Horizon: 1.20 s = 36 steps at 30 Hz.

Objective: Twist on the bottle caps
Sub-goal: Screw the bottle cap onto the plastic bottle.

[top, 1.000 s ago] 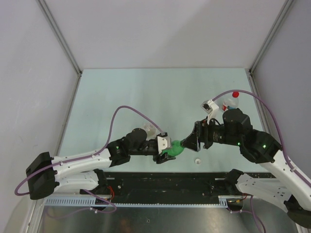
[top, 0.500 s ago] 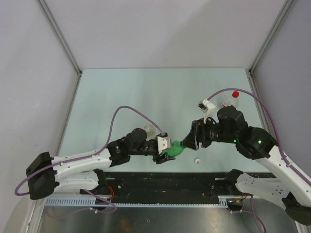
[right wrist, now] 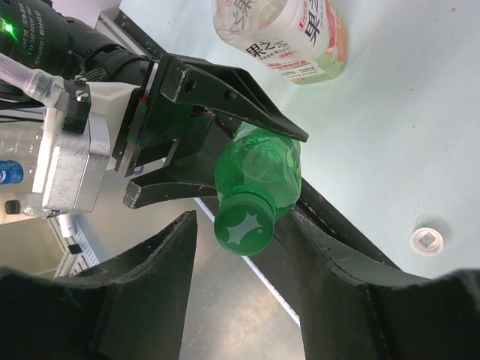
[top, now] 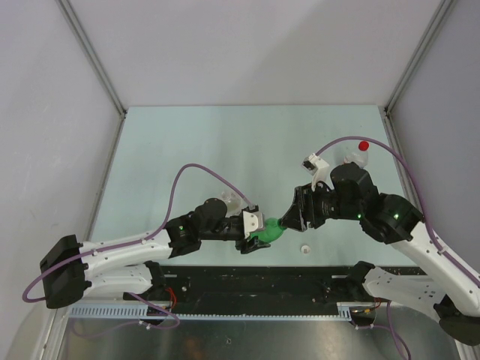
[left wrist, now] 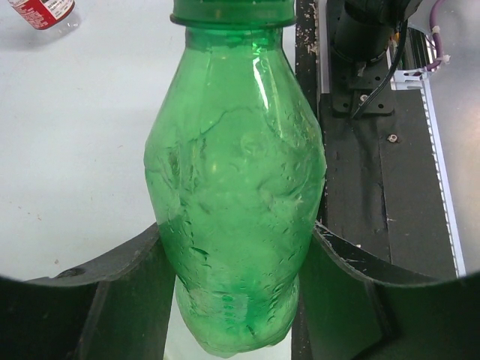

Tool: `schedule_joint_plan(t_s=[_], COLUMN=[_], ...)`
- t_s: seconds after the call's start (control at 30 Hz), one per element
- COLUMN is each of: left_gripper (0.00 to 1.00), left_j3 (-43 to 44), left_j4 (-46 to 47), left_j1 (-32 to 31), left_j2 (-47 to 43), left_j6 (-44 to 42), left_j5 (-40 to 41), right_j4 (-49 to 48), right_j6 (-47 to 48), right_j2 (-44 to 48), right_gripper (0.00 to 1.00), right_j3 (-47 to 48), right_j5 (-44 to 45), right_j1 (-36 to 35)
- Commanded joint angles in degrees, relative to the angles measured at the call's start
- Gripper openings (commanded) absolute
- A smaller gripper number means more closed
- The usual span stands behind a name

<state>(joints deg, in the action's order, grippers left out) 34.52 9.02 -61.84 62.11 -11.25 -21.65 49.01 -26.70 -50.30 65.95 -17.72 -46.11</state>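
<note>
Left claw pinches the green bottle — its cap points straight into the right claw, spread loosely around it.

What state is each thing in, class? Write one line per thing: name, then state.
green bottle, held, capped
green cap, sitting on the green bottle's neck
left pincer, shut on the green bottle
right pincer, open around the green cap, gap showing
white cap, loose on the table
red cap, on the small clear bottle
orange-labelled bottle, on the table, untouched
</note>
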Motion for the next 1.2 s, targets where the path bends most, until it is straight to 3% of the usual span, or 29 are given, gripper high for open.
schedule_joint_plan(t_s=[0.0, 0.57, 0.87, 1.17], left_gripper=[0.00, 0.00, 0.00, 0.00], left_j3=[1.27, 2.92, 3.46, 3.52], left_j4=[1.18, 1.18, 4.37, 6.13], left_j1=[0.23, 0.23, 0.23, 0.23], left_j2=[-1.31, -1.82, -3.50, -4.01], left_j6=[-1.56, 1.63, 5.72, 6.41], left_j5=[-1.34, 1.55, -3.72, -3.69], right_j4=[-1.27, -0.08, -1.08, -1.67], right_j6=[0.91, 1.78, 9.56, 11.11], right_j2=[0.26, -0.06, 0.47, 1.60], right_gripper=[0.54, 0.28, 0.11, 0.06], right_j3=[2.43, 2.46, 2.43, 2.44], right_j5=[-0.78, -1.58, -5.80, -9.20], right_j1=[0.23, 0.15, 0.14, 0.16])
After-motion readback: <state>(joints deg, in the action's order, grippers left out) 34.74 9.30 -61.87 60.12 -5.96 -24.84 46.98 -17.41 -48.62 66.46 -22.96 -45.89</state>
